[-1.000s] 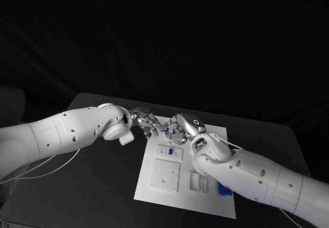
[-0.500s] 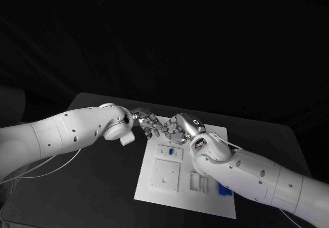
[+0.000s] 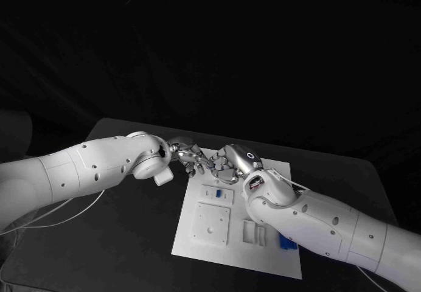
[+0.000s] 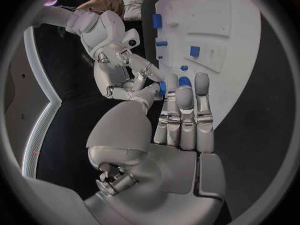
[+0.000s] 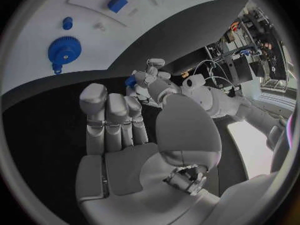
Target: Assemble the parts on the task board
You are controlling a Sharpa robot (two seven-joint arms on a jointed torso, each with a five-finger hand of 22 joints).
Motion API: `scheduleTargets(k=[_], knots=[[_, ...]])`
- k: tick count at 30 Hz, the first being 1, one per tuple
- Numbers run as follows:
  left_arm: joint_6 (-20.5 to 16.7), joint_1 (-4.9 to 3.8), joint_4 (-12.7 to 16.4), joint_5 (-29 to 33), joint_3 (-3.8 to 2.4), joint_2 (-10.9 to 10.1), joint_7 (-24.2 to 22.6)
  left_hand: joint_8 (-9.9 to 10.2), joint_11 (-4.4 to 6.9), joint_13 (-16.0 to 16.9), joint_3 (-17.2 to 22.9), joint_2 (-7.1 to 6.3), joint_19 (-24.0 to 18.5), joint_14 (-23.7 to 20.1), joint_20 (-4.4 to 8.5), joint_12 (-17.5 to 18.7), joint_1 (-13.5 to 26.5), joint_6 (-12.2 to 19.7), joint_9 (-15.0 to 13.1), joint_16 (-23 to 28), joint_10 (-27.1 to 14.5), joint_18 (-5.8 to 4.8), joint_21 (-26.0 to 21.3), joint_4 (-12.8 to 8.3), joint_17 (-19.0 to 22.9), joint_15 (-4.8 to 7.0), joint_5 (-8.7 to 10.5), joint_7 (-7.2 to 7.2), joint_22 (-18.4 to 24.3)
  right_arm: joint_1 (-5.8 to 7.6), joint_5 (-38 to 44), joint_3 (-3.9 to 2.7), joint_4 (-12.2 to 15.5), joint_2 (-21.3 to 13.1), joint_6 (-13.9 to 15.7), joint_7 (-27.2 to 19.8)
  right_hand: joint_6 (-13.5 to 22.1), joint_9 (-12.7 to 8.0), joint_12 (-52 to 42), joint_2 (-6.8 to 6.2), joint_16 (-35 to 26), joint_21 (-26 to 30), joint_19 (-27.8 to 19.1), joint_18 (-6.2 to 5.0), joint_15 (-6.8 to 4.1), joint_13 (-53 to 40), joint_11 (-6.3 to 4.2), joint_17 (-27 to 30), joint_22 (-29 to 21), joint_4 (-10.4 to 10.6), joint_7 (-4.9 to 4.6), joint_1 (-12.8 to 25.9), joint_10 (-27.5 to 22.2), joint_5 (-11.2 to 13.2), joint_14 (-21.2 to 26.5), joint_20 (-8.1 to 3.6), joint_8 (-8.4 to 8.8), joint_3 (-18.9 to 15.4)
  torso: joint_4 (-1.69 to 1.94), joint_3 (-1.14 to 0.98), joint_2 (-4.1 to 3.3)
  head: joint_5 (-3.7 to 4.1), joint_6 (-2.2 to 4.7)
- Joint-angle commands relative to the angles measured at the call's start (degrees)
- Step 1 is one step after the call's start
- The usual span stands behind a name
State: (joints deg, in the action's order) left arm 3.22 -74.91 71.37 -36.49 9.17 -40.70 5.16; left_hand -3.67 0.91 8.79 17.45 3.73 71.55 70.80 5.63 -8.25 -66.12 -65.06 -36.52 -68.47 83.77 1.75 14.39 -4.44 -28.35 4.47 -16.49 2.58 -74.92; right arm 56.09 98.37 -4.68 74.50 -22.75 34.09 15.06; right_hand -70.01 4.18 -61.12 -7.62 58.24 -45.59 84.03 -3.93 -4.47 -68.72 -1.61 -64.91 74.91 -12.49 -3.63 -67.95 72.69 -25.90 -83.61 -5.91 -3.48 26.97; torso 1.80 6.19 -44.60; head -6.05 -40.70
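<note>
Over the far edge of the white rectangular task board [image 3: 230,234], the left robot hand [image 3: 188,156] and right robot hand [image 3: 230,164] meet, fingers pinching one small blue part [image 4: 162,88] between them above the black counter [image 3: 114,243].

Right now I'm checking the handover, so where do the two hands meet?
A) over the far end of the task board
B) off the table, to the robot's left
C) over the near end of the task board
A: the left hand and right hand meet fingertip to fingertip above the far end of the task board, with a small blue part between them.
</note>
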Motion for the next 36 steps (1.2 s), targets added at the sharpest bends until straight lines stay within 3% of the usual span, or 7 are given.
scheduleTargets(k=[1, 11, 13, 16, 22, 29, 36], knots=[[0.3, -0.02, 0.25, 1.49, -0.05, 0.2, -1.35, -0.17, -0.01, -0.03, 1.19, 1.51, -0.52, -0.26, 0.07, 0.21, -0.38, -0.63, -0.62, -0.35, 0.84, -0.56, 0.53, -0.81, -0.1, 0.06, -0.64, -0.44, -1.28, -0.05, 0.13, 0.02, 0.07, 0.15, -0.81, -0.6, -0.55, 0.06, 0.11, 0.41, -0.24, -0.33, 2.17, 0.34, -0.5, -0.08, -0.15, -0.05, 5.74, 0.03, -0.04, 0.04, 0.21, -0.23, 0.08, -0.3, -0.15, 0.12, -0.01, 0.0, 0.0, -0.02, -0.07], [-1.31, -0.02, 0.72, 1.82, -0.04, 0.0, -2.15, -0.23, 0.4, 0.5, 2.83, 1.39, -1.18, -0.02, 0.42, -0.52, 1.19, -2.23, -2.47, -1.13, 2.07, -0.46, 3.03, -3.39, -0.09, 0.45, -4.88, -0.84, -1.28, -0.04, -0.14, 0.02, -0.49, 0.05, -0.55, -0.36, 0.36, -0.13, 0.64, 0.16, -0.48, 0.03, 2.09, 0.3, -0.48, 0.24, -0.02, 0.08, 5.65, 0.13, -0.25, 0.22, -0.22, 0.44, 0.14, -0.3, -0.07, -0.13, -0.04, -0.02, 0.06, 0.01, -0.18], [-2.49, -0.02, 0.93, 1.87, -0.04, -0.1, -2.39, -0.49, 0.82, 1.02, 2.99, 0.36, -0.64, 0.78, 0.65, -1.66, 1.68, -3.36, -2.85, -1.54, 2.78, -0.34, 3.63, -4.13, -0.2, 0.73, -8.91, -1.2, -1.36, -0.04, -0.6, 0.02, -0.55, -0.1, 0.13, -0.47, 7.14, -0.48, 2.49, -0.8, -1.78, 1.99, 1.64, 0.02, -0.22, 1.43, 0.9, 0.91, 5.2, 0.31, -1.92, 0.46, -1.87, 3.86, 0.72, -0.27, 0.06, -0.27, -0.03, -0.02, 0.08, 0.02, -0.15], [-3.53, -0.02, 1.36, 1.9, -0.03, -0.32, -2.38, -0.1, 0.99, 1.58, 4.29, 0.19, -0.75, 1.29, 0.82, -2.92, 3.24, -4.02, -3.39, -1.55, 2.59, -0.29, 5.04, -5.57, -0.18, 0.85, -10.04, -1.35, -1.31, -0.03, -1.55, 0.0, -0.5, -0.48, 1.2, -0.7, 16.05, -0.71, 3.95, -1.94, -3.34, 4.97, 0.94, -0.97, 0.74, 2.84, 2.03, 1.99, 4.53, 1.19, -3.32, -0.7, -3.78, 5.72, 1.4, 0.76, -0.05, -1.6, -0.06, -0.03, 0.08, 0.15, -0.01], [-5.82, 0.22, 2.52, 0.95, 0.01, -0.76, -1.87, -0.05, 1.21, 1.87, 4.44, 0.17, -1.24, 1.58, 0.93, -3.87, 4.01, -4.55, -3.2, -1.7, 2.71, -0.17, 6.68, -6.67, -0.31, 1.0, -10.89, -1.49, -1.25, -0.03, -3.37, -0.61, 1.25, -2.59, 2.57, -1.57, 18.93, -0.85, 3.55, -2.62, -3.93, 7.13, 1.19, -1.74, 1.1, 4.53, 2.31, 2.71, 4.34, 4.11, -3.48, -2.71, -4.72, 5.22, 1.62, 1.42, 0.12, -6.08, -0.27, -0.15, 0.29, 0.04, 0.0], [-11.78, 1.3, 3.86, -2.74, 0.12, -1.45, -0.06, -0.05, 1.89, 3.38, 4.46, -0.53, -1.24, 2.15, 1.32, -7.23, 4.57, -5.72, -2.52, -1.99, 2.83, -0.18, 8.11, -7.69, -0.56, 1.43, -13.4, -1.85, -1.22, -0.05, -7.63, -3.2, 6.94, -9.14, 1.32, -4.95, 18.63, -0.88, 3.57, -2.79, -4.62, 8.98, 1.15, -1.8, 1.05, 5.82, 2.31, 3.42, 4.31, 4.26, -3.55, -3.57, -5.45, 3.38, 2.03, 1.41, 0.2, -5.15, -0.94, -0.64, 1.28, -0.44, 0.05], [-16.64, 2.67, 5.47, -6.67, 0.85, -2.06, 3.5, -0.06, 2.29, 4.78, 4.51, -0.96, -1.12, 2.62, 1.67, -9.75, 4.99, -6.53, -1.88, -2.77, 2.84, -0.29, 9.1, -8.26, -1.04, 1.76, -15.02, -2.12, -1.2, -0.02, -18.87, -7.88, 9.84, -15.03, -2.61, -9.34, 16.79, -0.79, 3.44, -2.27, -5.24, 10.24, 1.05, -1.99, 1.01, 6.21, 2.23, 3.98, 4.13, 4.36, -3.51, -2.62, -5.68, 1.61, 2.25, 1.39, 0.11, -3.81, -1.64, -1.58, 2.68, -1.12, -0.81]])
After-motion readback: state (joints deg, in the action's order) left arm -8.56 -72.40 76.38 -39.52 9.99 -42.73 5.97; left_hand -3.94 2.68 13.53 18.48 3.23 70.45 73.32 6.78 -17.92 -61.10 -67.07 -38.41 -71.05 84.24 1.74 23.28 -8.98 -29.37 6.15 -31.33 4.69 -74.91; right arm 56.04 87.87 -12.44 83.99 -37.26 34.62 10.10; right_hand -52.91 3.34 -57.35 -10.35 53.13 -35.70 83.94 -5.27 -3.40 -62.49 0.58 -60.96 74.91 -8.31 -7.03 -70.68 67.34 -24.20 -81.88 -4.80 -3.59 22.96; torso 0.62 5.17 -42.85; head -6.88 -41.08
